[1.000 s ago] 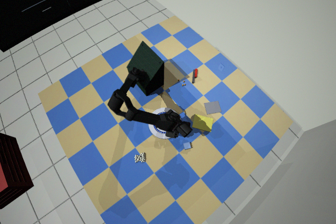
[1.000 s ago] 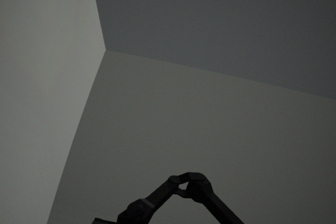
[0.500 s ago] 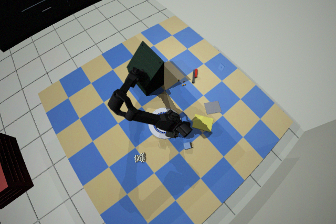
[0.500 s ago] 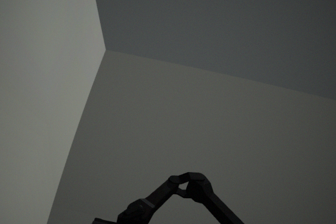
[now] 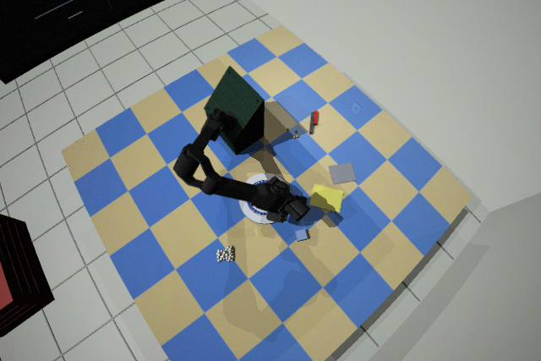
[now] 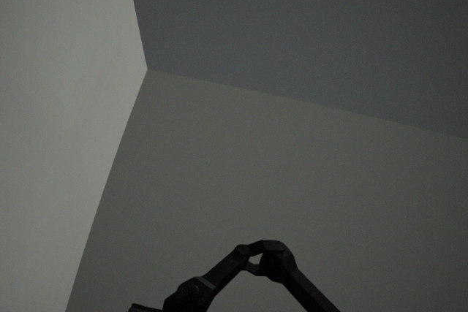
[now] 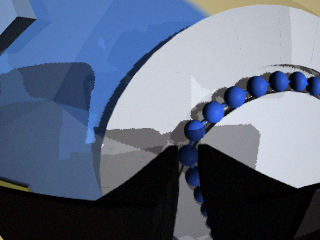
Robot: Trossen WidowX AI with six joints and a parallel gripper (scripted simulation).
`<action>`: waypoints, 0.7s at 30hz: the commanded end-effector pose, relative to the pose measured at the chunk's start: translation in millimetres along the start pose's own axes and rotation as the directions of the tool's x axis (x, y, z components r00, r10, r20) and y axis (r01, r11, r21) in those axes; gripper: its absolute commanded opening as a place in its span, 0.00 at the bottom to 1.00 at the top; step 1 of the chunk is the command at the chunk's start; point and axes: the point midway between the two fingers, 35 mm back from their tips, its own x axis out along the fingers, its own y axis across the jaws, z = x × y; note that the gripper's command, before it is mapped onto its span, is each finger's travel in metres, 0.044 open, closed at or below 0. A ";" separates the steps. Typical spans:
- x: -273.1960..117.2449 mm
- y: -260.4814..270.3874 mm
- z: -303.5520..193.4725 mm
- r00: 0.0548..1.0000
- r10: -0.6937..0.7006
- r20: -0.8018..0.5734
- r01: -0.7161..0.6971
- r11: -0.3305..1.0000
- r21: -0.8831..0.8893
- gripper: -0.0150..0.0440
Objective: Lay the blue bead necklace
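The blue bead necklace [image 5: 260,182] [image 7: 257,86] lies in an arc over the round white bead board [image 5: 243,210] [image 7: 150,85]. In the wrist view its upper beads run along the curved groove, and its lower beads pass down between the dark fingers. My gripper [image 7: 187,154] is low over the left part of the board in that view, shut on one bead of the necklace. Whether the beads near the fingers sit down in the groove cannot be told. In the top view the arm covers the right part of the board and the fingertips.
A pale blue block [image 5: 301,235] and a yellow block [image 5: 326,198] are near the board. A grey square [image 5: 342,172], a red-and-dark object [image 5: 314,117] and small pale beads [image 5: 295,136] lie farther off. White beads [image 5: 226,254] lie below left. A tall dark green box [image 5: 236,106] stands behind.
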 end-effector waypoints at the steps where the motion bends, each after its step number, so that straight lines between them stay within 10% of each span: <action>1: -2.3 0.1 0.1 1.000 0.000 0.001 0.000 1.000 -0.002 0.25; 16: 0.3 4.5 1.4 1.000 0.000 0.004 0.000 1.000 -0.007 0.25; 21: -2.2 4.0 0.6 1.000 0.000 0.000 0.000 1.000 -0.005 0.48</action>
